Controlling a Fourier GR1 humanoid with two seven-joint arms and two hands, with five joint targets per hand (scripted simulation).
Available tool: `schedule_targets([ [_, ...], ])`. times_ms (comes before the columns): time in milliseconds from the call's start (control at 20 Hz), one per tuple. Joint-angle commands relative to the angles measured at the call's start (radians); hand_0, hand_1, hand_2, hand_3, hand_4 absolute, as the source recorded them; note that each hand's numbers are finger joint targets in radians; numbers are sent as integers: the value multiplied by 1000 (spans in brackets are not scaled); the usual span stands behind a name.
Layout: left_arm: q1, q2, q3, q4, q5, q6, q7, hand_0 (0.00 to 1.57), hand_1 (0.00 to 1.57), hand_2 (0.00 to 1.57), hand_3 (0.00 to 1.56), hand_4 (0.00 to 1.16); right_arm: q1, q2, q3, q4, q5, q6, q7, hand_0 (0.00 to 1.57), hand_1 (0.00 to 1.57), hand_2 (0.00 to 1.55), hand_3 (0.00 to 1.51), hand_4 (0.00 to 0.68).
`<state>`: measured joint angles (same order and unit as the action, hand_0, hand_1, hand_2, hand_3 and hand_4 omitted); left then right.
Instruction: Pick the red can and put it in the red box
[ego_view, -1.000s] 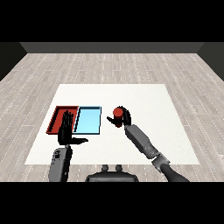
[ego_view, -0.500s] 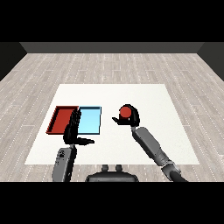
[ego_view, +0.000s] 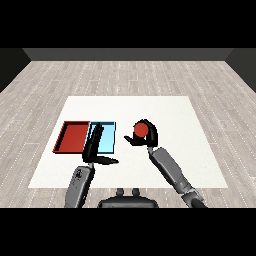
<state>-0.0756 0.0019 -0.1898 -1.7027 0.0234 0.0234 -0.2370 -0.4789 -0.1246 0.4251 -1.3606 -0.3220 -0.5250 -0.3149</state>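
The red can is in my right hand, whose fingers curl round it, just right of the light blue tray. The red tray lies at the left, side by side with the blue one, and holds nothing. My left hand is raised over the near part of the blue tray, fingers straight and thumb out to the right, with nothing in it.
Both trays lie on a white table whose edges meet a grey wood floor. My right forearm comes in from the lower right, my left forearm from the lower left.
My right hand has kept the red can about where it was. My left hand has shifted right, from over the red tray to over the blue tray.
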Motion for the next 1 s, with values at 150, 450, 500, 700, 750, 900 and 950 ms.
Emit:
schedule_targets([
  [150, -58, -2, -76, 55, -19, 65, 57, 0, 0, 0, 0, 0, 92, 6, -23, -138, 70, 57, 11, 1420, 1420, 1415, 1397, 630],
  [450, -91, -2, -168, 173, 23, 135, 25, 0, 0, 0, 0, 0, 119, 25, -38, -193, 115, 102, 26, 1442, 1442, 1430, 1395, 616],
  [500, -109, -2, -163, 184, 13, 159, 44, 0, 0, 0, 0, 0, 76, 99, -53, -92, 138, 79, -27, 1443, 1443, 1431, 1397, 616],
  [700, -171, -2, -255, 263, 47, 283, 16, 0, 0, 0, 0, 0, 65, 72, -54, -213, 180, 73, 104, 1449, 1449, 1442, 1397, 647],
  [750, -179, -2, -201, 340, 70, 198, -31, 0, 0, 0, 0, 0, 43, 112, -44, -154, 202, 76, 75, 1451, 1451, 1442, 1395, 651],
  [900, -157, -2, -140, 346, 79, 112, -53, 0, 0, 0, 0, 0, 92, 122, -34, -111, 175, 98, -22, 1467, 1467, 1443, 1392, 658],
  [950, -108, -2, -205, 286, 52, 186, -1, 0, 0, 0, 0, 0, 129, 105, -55, -244, 212, 116, 60, 1472, 1472, 1445, 1393, 652],
])
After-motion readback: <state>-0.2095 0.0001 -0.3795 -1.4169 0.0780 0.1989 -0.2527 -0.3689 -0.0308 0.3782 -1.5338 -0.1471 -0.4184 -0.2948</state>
